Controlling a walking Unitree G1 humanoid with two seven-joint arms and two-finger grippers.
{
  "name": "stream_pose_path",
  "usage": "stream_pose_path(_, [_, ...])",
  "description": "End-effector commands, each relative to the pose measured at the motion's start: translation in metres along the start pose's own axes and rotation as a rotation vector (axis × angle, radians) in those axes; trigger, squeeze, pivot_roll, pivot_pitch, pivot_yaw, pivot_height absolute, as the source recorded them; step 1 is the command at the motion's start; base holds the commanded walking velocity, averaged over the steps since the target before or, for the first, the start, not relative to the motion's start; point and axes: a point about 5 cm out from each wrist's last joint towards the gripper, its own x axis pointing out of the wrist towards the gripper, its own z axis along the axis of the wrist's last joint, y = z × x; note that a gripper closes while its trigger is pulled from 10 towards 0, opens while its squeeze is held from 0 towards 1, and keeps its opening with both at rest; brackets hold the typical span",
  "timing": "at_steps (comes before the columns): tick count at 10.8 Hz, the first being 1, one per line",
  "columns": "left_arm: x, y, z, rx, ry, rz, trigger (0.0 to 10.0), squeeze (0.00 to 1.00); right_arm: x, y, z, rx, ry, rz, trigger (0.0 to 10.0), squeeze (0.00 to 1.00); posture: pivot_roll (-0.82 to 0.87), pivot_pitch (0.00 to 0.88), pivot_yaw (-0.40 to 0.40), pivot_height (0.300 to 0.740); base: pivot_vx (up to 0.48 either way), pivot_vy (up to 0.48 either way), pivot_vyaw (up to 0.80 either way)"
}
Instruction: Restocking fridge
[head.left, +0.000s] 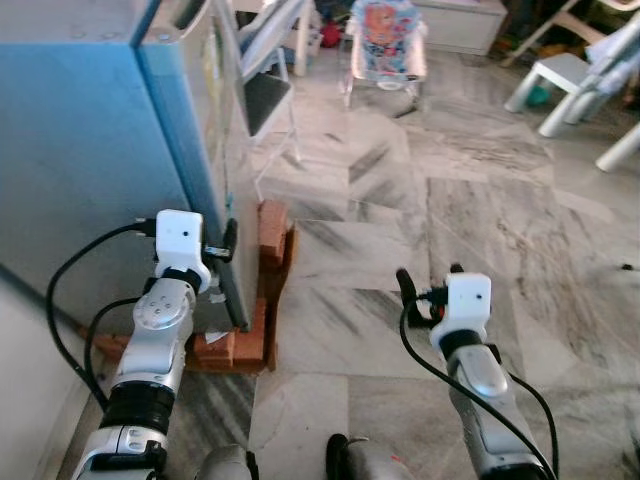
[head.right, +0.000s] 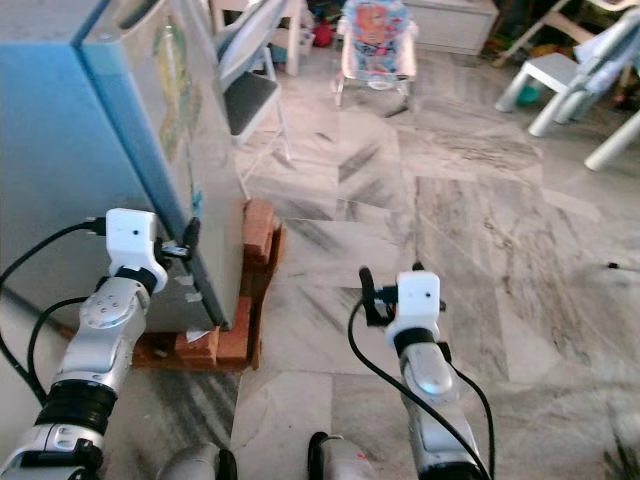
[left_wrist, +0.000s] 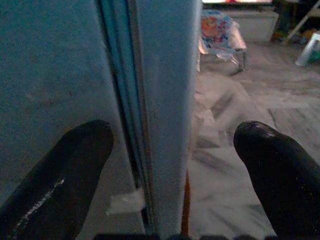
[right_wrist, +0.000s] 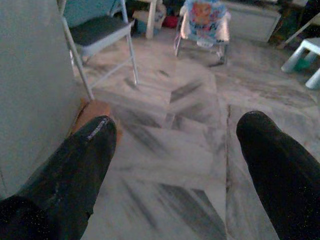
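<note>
Fridge (head.left: 90, 140) left, on bricks (head.left: 255, 320); chair (head.left: 265, 95) behind.

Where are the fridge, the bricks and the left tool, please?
fridge (head.left: 90, 150): left eye view, blue side wall.
bricks (head.left: 272, 232): left eye view, top of stack.
left tool (left_wrist: 172, 150): left wrist view, midway between fingertips.

Beside the left gripper (head.left: 229, 240), the fridge (head.left: 90, 140) has a smooth, painted blue metal skin with a dull sheen. Below it lie rough red bricks (head.left: 270, 240). The floor (head.left: 420, 230) is polished veined marble.
</note>
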Motion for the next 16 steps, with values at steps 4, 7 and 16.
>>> stream_pose_path(4, [0.012,-0.011,0.0,0.002,0.006,-0.048,10.0,0.0,-0.002,-0.003,-0.004,-0.014,0.023,0.002,10.0,0.0,0.06,0.126,-0.057,0.74,0.0,0.0,0.0])
stream_pose_path(7, [0.029,-0.011,0.011,0.012,-0.006,-0.029,10.0,0.0,-0.004,-0.004,-0.005,-0.016,0.032,0.004,10.0,0.0,0.05,0.125,-0.052,0.74,0.0,0.0,0.0])
stream_pose_path(16, [0.032,-0.044,0.008,0.022,-0.009,-0.227,10.0,0.0,-0.009,-0.001,-0.014,0.004,0.077,0.03,10.0,0.0,0.03,0.121,-0.039,0.74,0.0,0.0,0.0])
